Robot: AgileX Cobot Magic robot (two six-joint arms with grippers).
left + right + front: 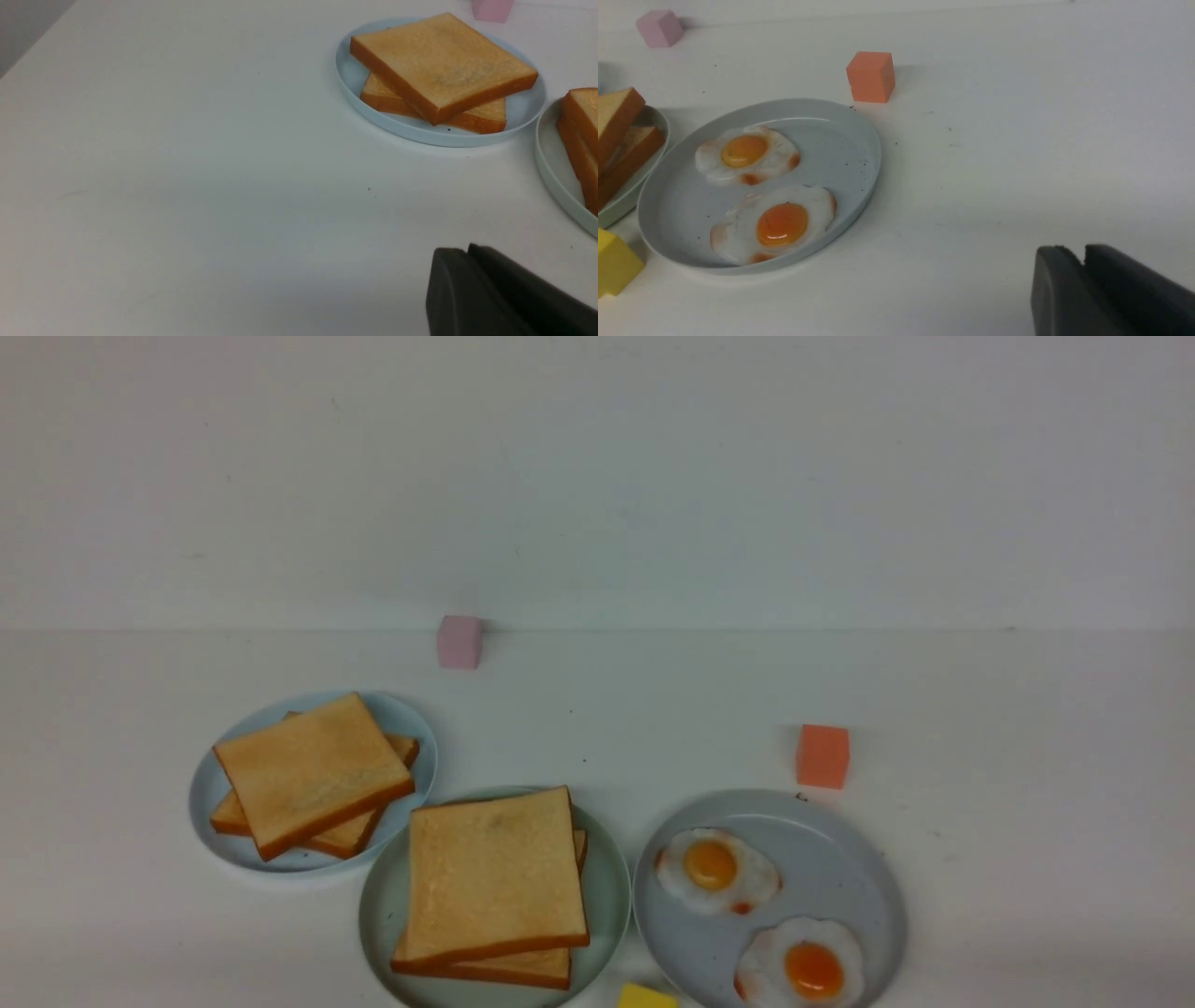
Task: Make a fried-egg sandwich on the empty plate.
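The sandwich (492,887) was two square golden-brown toast slices with darker crusts, one stacked flat on the other. The top slice sat a little crooked, so the bottom slice peeked out at the lower edge. No egg could be seen between the slices from any view. The sandwich lay on the mint-green plate (375,915) at the bottom middle of the front view.

In the left wrist view the left gripper (468,254) was a dark shape at the bottom right, its two fingers pressed together and holding nothing. The sandwich (579,140) showed at the right edge, well apart from it. In the right wrist view the right gripper (1083,255) sat at the bottom right, its fingers slightly apart and holding nothing. The sandwich (621,135) was at the far left edge, well apart, with the grey-blue plate (845,149) and its two fried eggs (746,154) between them.
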